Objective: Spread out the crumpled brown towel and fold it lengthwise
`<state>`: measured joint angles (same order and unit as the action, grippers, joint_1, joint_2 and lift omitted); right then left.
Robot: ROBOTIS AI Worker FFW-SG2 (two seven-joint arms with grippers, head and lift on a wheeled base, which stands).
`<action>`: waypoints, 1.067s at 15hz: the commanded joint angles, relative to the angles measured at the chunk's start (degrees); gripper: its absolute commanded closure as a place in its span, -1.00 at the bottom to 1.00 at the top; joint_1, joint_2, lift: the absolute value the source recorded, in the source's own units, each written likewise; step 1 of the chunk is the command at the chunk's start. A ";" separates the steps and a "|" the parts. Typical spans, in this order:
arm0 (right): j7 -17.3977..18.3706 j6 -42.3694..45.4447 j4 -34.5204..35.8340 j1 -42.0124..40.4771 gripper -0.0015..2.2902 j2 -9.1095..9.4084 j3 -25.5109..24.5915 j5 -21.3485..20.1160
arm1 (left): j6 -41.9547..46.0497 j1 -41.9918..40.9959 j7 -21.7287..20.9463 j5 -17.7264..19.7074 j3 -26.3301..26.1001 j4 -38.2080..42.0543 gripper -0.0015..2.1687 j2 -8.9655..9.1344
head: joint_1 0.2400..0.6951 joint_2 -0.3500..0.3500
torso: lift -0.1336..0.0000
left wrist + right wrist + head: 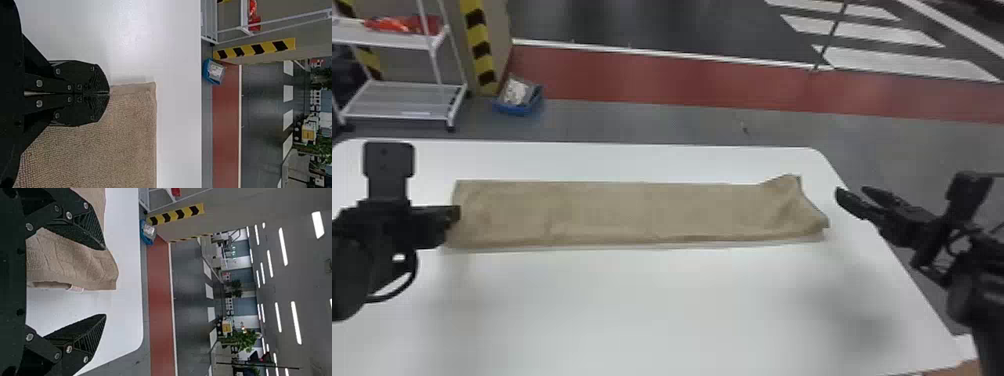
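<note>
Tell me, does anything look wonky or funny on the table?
Yes: the brown towel on the white table. It lies as a long, mostly flat strip, but its right end is creased and pokes out past the towel's straight far edge, so it looks crooked.

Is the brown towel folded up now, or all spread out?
Folded: the brown towel lies in a long, narrow strip, though its right end is rumpled.

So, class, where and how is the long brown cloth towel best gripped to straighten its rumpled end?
Probably by that right-hand end of the brown towel, coming from the right, where the open right gripper hangs: the cloth bulges there and its edge gapes, offering a lip to pinch; the middle lies flat.
</note>
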<state>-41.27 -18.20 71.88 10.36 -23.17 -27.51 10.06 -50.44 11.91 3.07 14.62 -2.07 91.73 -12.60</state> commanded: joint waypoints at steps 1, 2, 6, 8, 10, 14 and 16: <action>1.46 -2.68 -3.06 3.00 -0.71 -0.13 0.62 -2.41 | -0.32 -0.66 -0.08 1.20 0.22 2.40 0.11 -0.32 | 1.00 -0.61 | -0.86; 3.13 -3.03 -3.67 3.70 -0.71 -0.13 1.58 -3.29 | -0.32 -1.01 -0.08 1.90 0.31 3.98 0.11 -0.41 | 1.00 -0.62 | -0.86; 8.84 -4.97 -3.85 4.32 -0.63 1.28 6.24 -5.22 | -0.32 -1.28 -0.08 1.90 0.40 4.24 0.11 -0.41 | 1.00 -0.65 | -0.86; 9.72 -5.14 -5.52 5.73 -0.56 1.72 7.47 -6.01 | -0.32 -1.28 -0.17 1.99 0.31 4.24 0.11 -0.50 | 1.00 -0.61 | -0.86; 9.72 -6.37 -8.95 8.27 -0.56 1.81 9.14 -7.51 | -0.32 -1.19 -0.35 1.90 0.31 4.24 0.11 -0.50 | 1.00 -0.57 | -0.86; 10.16 -6.20 -12.46 11.09 -0.56 2.42 10.46 -9.53 | -0.14 -1.19 -0.61 1.90 0.84 4.15 0.11 -0.94 | 1.00 -0.54 | -0.86; 10.16 -5.85 -13.43 11.79 -0.54 2.42 10.55 -9.79 | -0.14 -1.19 -0.70 1.90 0.84 3.98 0.11 -0.94 | 1.00 -0.51 | -0.86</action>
<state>-31.10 -24.36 59.22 21.57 -20.75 -17.08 0.50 -50.60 10.69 2.39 16.53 -1.27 95.85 -13.55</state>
